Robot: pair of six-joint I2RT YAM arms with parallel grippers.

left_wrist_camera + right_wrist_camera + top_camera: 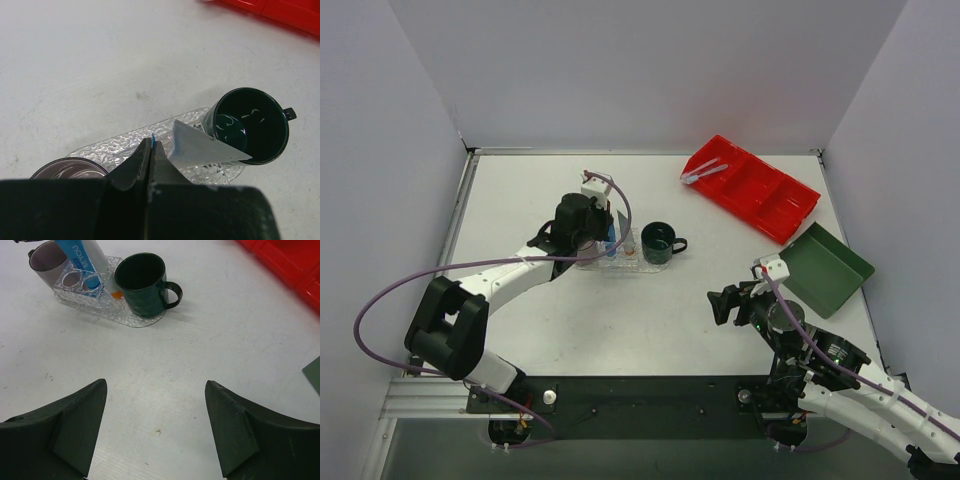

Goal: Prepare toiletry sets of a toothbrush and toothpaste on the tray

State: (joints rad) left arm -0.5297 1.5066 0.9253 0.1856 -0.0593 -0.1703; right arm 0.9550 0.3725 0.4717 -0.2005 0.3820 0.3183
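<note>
On the white table [570,330], the tray [110,147] sits mid-table, its long axis running left to right. A blue tube [87,265] leans on it, cap down toward the mug [142,285]. The left gripper [151,145] is clamped on its flat upper end; the right gripper [156,390] gapes wide, empty.

A dark green mug [658,244] stands near a mauve cup [42,262]; a red bin [765,195] and green tray [826,268] lie farther right.
</note>
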